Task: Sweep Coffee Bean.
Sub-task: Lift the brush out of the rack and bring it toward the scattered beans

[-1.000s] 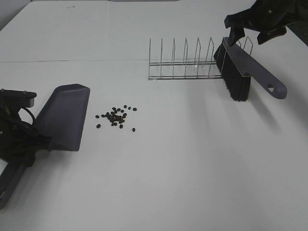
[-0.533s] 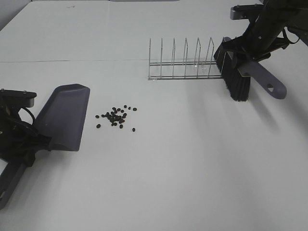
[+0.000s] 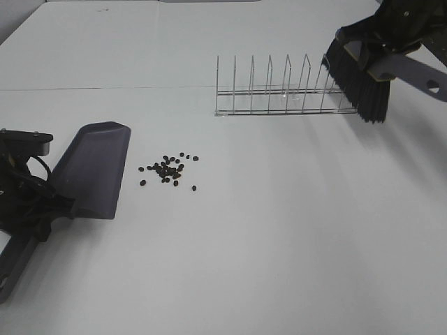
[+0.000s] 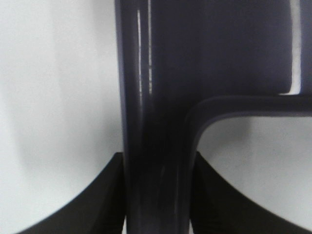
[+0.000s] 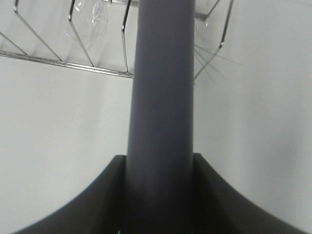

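Note:
A small pile of dark coffee beans [image 3: 168, 168] lies on the white table left of centre. The grey dustpan [image 3: 93, 169] rests just left of the beans, its mouth facing them. My left gripper [image 3: 36, 209] is shut on the dustpan's handle [image 4: 155, 122]. My right gripper [image 3: 380, 38] is shut on the grey brush [image 3: 360, 78] by its back [image 5: 162, 97] and holds it lifted at the far right, bristles pointing down, by the right end of the wire rack [image 3: 279, 91].
The wire dish rack stands at the back, right of centre, its prongs [image 5: 78, 34] close under the brush. A table seam [image 3: 105, 88] runs across the far left.
My right gripper came down onto the brush, closed on it, then lifted it up and to the right off the table. The left arm, dustpan and beans have not moved.

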